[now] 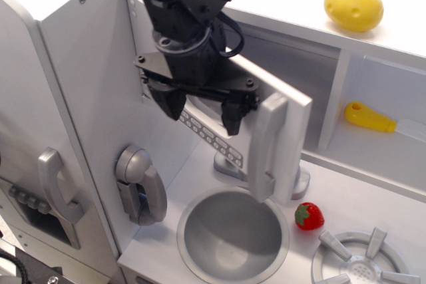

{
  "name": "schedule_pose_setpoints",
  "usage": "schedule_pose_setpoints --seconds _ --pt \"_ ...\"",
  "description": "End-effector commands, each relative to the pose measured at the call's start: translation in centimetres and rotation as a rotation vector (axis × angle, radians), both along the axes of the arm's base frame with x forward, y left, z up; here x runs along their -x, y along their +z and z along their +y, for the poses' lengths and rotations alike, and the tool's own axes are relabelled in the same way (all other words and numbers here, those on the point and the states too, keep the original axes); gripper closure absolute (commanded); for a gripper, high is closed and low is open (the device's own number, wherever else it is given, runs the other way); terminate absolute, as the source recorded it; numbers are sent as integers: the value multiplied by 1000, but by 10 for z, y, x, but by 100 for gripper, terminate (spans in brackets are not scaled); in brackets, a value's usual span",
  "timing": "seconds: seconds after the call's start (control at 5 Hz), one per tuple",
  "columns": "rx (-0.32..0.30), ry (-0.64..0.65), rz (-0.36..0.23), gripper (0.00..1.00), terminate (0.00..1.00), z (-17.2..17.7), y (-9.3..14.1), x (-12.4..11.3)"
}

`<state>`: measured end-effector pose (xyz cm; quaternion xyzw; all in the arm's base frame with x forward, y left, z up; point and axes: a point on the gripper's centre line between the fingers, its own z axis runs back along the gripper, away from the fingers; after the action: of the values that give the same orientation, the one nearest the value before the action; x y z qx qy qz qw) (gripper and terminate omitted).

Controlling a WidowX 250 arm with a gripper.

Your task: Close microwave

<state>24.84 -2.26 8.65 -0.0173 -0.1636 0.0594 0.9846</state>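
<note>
The microwave (293,71) is a light-grey compartment under the white top shelf. Its door (293,118) is swung most of the way toward the opening but still stands ajar, with the long grey handle (266,147) and a row of small buttons (210,136) facing me. My black gripper (203,112) is open, its two fingers pointing down against the outer face of the door, left of the handle. The door's window is hidden behind the gripper.
A yellow potato (353,7) lies on the top shelf. A yellow-handled knife (373,120) lies in the right cubby. A strawberry (309,217) sits beside the round sink (233,234). A grey phone handset (140,184) hangs on the left wall, a burner (363,264) at bottom right.
</note>
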Motion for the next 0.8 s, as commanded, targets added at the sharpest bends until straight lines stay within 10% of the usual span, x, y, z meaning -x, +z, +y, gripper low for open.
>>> schedule_pose_setpoints --seconds 0.0,0.6 --pt "29 17 -154 0 0 -13 19 -23" --pt "36 31 -213 0 0 -17 19 -47"
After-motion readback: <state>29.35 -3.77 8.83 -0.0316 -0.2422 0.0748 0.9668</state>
